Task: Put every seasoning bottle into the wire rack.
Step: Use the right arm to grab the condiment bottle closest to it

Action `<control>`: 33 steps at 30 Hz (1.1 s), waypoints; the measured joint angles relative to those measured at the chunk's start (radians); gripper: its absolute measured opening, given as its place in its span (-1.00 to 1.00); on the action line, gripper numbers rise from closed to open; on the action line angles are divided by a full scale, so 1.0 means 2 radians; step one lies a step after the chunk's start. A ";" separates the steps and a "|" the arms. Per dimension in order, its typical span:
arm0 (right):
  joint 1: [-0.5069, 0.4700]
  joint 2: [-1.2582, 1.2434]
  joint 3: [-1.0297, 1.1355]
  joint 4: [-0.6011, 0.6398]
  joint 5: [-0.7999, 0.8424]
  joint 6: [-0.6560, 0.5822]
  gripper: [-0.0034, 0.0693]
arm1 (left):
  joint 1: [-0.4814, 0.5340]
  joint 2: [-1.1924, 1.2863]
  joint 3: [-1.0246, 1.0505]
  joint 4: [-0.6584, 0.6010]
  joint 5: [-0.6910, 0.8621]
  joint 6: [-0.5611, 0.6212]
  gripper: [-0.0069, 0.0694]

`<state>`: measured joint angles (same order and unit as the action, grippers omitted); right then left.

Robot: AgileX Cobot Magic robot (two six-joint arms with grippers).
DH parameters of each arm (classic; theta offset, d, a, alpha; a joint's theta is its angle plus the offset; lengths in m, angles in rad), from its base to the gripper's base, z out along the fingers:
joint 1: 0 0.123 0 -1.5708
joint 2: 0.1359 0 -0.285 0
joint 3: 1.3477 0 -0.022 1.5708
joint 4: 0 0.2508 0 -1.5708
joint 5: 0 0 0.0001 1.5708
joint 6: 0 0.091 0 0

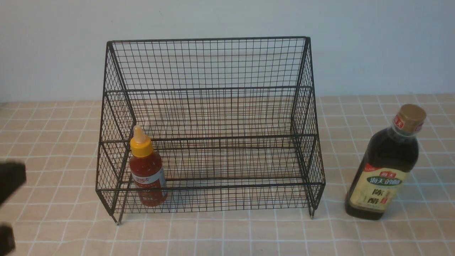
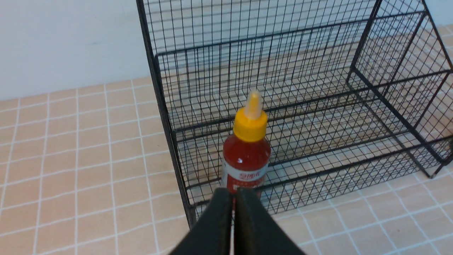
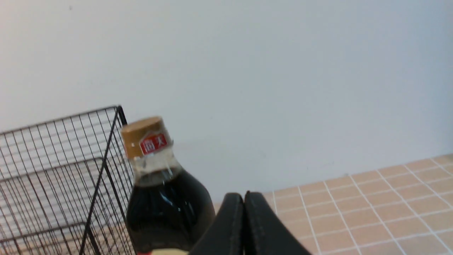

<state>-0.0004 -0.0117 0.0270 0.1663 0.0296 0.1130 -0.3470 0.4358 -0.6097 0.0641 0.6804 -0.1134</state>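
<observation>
The black wire rack (image 1: 213, 89) stands in the middle of the table. The red sauce bottle (image 1: 147, 174) with its yellow nozzle cap stands upright inside the rack's lower tier, at its left end; it also shows in the left wrist view (image 2: 247, 156). My left gripper (image 2: 233, 193) is shut and empty, high above the table, well to the left of the rack and this bottle. The dark vinegar bottle (image 1: 385, 163) with a gold cap stands upright on the table to the right of the rack. My right gripper (image 3: 244, 194) is shut and empty beside the vinegar bottle (image 3: 166, 198).
A checked tan cloth (image 1: 227, 234) covers the table, and a plain pale wall stands close behind the rack. A black part of my left arm (image 1: 10, 179) shows at the front view's left edge. The right arm is outside the front view.
</observation>
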 joint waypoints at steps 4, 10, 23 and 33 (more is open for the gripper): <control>0.000 0.000 0.000 0.002 -0.007 0.001 -0.94 | 0.000 -0.055 0.081 0.000 -0.018 0.000 -0.84; 0.000 0.000 -0.002 0.026 -0.068 0.037 -0.94 | 0.000 -0.104 0.146 0.000 -0.060 0.000 -0.84; 0.000 0.257 -0.395 0.028 0.367 -0.008 -0.94 | 0.000 -0.108 0.146 0.000 -0.082 0.000 -0.84; 0.001 0.516 -0.632 0.031 0.609 -0.073 -0.85 | 0.000 -0.109 0.146 0.000 -0.081 0.000 -0.84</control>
<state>0.0021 1.0208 -1.2372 0.2288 1.2478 -0.0332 -0.3470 0.2186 -0.3174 0.0634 0.5179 -0.1134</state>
